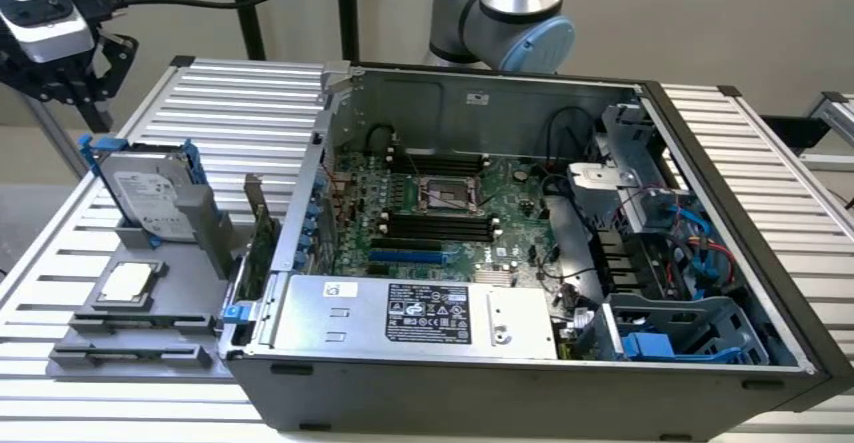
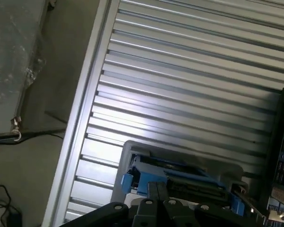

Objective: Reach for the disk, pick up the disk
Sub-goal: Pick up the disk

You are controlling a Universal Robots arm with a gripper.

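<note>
My gripper (image 1: 74,88) hangs above the far corner of the ribbed aluminium table (image 1: 227,103) on the exterior view's left, up and away from the work. In the wrist view my two black fingers (image 2: 153,191) are pressed together with nothing between them; the gripper (image 2: 157,189) is closed and empty.

The disk (image 1: 144,195), a flat rectangular silver-grey metal hard drive with a white printed label and bright blue plastic rails, stands on edge in a grey plastic holder (image 1: 203,225) on the table, near the outside of the open black computer case (image 1: 534,388) on the exterior view's left. It is not lying flat: it leans back a little, its broad labelled face turned toward the exterior camera and its blue rails running up both sides. From my wrist I look down on the disk (image 2: 180,182) nearly edge-on, so it shows as a long narrow strip whose long axis runs from one blue rail end to the other, and my fingertips sit above that strip, apart from it.

A small square silver chip (image 1: 127,283) lies flat on a grey tray in front of the holder, nearer the exterior camera
</note>
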